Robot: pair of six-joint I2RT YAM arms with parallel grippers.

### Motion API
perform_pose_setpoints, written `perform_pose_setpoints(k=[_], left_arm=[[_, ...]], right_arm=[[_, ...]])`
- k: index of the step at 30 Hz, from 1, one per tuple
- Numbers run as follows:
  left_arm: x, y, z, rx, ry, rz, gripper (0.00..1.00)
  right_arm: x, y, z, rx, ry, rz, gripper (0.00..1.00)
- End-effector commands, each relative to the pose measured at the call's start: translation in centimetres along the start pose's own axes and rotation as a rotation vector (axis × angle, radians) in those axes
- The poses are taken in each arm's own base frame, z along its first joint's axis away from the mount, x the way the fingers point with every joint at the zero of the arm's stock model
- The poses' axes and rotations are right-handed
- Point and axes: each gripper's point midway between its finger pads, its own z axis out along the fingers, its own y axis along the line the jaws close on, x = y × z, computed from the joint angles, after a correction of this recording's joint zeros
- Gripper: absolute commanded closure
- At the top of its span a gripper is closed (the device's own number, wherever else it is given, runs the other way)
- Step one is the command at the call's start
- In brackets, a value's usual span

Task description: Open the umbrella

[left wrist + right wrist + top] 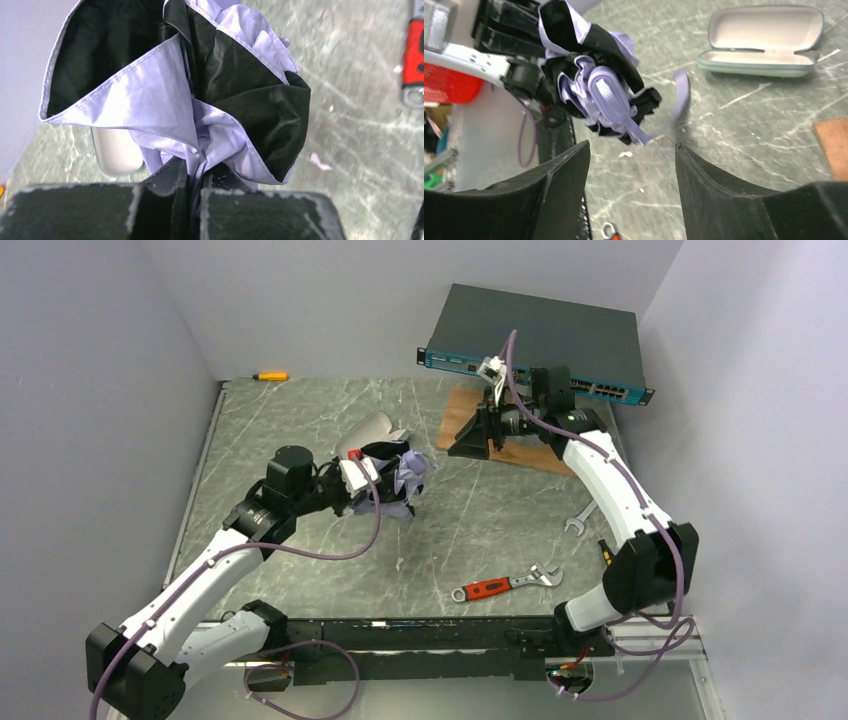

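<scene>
The umbrella (405,480) is a folded bundle of crinkly lavender and black fabric, held above the table's middle. My left gripper (372,485) is shut on its fabric; in the left wrist view the fabric (165,100) bunches up between the closed fingers (165,180). In the right wrist view the umbrella (594,80) shows end-on, with its lavender handle (608,97) and a loose strap (674,110) pointing at the camera. My right gripper (478,432) is open and empty, to the right of the umbrella and apart from it, its fingers (564,175) spread wide.
A pale oval clamshell case (764,40) lies open behind the umbrella, also seen in the top view (372,432). A wooden board (520,445) and a network switch (540,340) are at the back right. A red-handled wrench (505,585), a small spanner (580,520) and a yellow screwdriver (270,375) lie on the table.
</scene>
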Motion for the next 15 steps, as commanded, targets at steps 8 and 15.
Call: perform_pose_setpoints(k=[8,15], left_arm=[[-10.2,-1.5,-1.6,0.163,-0.353,-0.076,1.0],[-10.6,-1.5,-1.6,0.165,-0.366,-0.092,1.0]], right_arm=[[-5.3,5.5,0.3,-0.165,-0.176,-0.102,0.44],[-3.6,8.3,1.1,-0.242,-0.119,-0.187,0.5]])
